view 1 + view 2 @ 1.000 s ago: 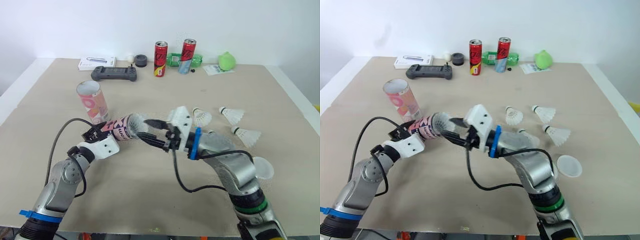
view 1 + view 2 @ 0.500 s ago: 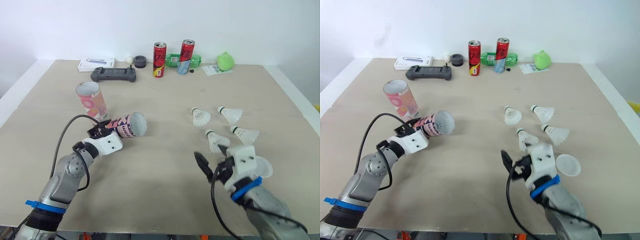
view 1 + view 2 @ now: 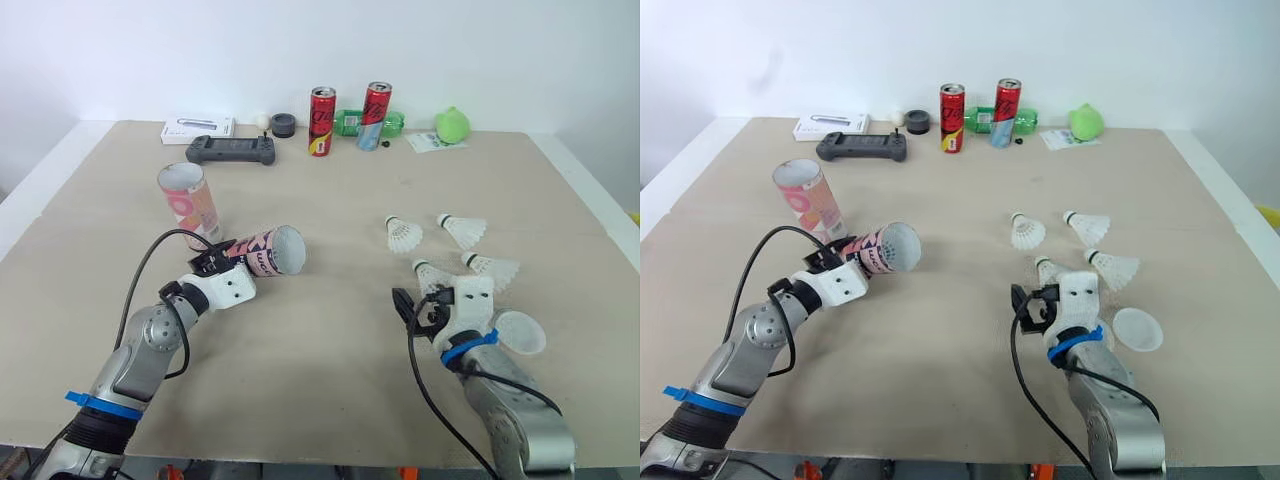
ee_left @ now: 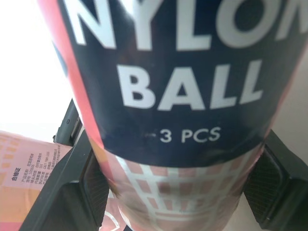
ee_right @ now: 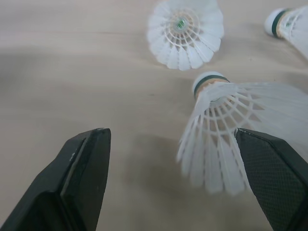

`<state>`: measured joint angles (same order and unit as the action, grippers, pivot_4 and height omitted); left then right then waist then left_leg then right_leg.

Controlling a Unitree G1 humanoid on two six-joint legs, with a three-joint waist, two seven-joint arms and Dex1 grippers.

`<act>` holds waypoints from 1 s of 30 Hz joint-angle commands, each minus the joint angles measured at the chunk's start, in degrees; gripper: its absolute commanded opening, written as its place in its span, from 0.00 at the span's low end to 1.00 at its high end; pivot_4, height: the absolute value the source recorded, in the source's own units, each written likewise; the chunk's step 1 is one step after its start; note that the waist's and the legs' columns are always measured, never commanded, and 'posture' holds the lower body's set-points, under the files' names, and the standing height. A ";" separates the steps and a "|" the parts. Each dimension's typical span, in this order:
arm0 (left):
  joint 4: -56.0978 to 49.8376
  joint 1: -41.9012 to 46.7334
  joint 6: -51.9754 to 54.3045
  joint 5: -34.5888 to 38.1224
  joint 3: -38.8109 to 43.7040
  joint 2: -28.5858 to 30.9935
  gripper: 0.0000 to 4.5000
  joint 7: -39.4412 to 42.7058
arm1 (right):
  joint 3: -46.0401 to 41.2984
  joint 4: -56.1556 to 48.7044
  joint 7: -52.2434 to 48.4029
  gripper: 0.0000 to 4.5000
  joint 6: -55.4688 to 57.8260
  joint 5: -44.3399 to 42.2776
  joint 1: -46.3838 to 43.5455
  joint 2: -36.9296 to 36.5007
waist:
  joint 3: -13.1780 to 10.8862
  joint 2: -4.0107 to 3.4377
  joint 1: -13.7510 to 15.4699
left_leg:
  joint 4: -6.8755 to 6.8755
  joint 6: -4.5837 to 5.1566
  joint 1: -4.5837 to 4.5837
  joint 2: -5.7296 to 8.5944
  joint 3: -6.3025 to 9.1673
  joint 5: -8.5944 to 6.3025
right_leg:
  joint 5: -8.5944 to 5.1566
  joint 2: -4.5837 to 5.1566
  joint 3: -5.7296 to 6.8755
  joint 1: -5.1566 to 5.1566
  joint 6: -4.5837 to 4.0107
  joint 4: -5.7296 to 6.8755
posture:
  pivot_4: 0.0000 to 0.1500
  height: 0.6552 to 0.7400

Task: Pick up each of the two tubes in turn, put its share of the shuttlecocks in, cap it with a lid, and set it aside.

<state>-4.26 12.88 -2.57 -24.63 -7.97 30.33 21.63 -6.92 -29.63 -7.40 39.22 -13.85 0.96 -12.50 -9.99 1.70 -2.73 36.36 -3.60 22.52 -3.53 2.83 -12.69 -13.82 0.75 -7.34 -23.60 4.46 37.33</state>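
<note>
Left tool (image 3: 214, 266) gripping tilted tube (image 3: 266, 252), right tool (image 5: 171, 144) spread wide at shuttlecock (image 5: 226, 144), lid (image 3: 521, 333) beside, cans (image 3: 321, 120) far back

- The left arm (image 3: 140, 350) reaches forward from the lower left, its forearm angled up and inward. A black cable (image 3: 150, 262) loops over its wrist.
- The left jaws are clamped on the closed end of the tube (image 3: 265, 255), with one black finger (image 4: 72, 192) pressed against each side. The tube is carried tilted, its open mouth toward the robot's right.
- The right arm (image 3: 505, 420) is bent close to the body. Its white wrist (image 3: 470, 305) is turned forward, so the jaws point toward the shuttlecocks.
- The right jaws stand wide apart, with the fingers (image 5: 82, 178) spread.
</note>
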 commanded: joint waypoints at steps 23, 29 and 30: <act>-0.37 2.04 1.62 -0.06 -1.41 -0.91 0.71 -0.66 | 12.50 -4.15 -28.90 0.01 -1.61 -11.84 -24.83 -20.02 | -0.12 -0.16 -0.03 | -0.02 0.07 -0.02 0.01 0.24 0.02 | -0.05 -0.09 0.10 0.07 0.00 -0.03 | 1.00 1.00; -1.00 1.95 1.92 -0.33 -1.51 -1.51 0.71 -0.95 | 19.70 1.40 -31.20 0.01 -6.02 -7.70 -28.97 -17.18 | -0.12 -0.16 -0.01 | -0.04 0.08 0.09 0.01 0.28 -0.02 | 0.02 -0.09 0.15 0.03 0.13 -0.08 | 1.00 1.00; -1.06 1.99 1.99 -0.42 -1.58 -1.66 0.71 -1.01 | 20.29 1.80 -31.69 0.01 -6.33 -7.54 -29.51 -16.78 | -0.12 -0.16 -0.02 | -0.04 0.09 0.10 0.01 0.30 -0.02 | 0.02 -0.09 0.16 0.03 0.12 -0.08 | 1.00 1.00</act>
<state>-4.10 14.53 -0.68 -24.79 -9.30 28.84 20.89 13.31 -27.20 -38.53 34.82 -21.99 -26.76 -29.90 -10.10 1.54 -2.75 36.32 -3.51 22.62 -3.52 3.13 -12.71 -13.80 0.66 -7.18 -23.57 4.58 37.25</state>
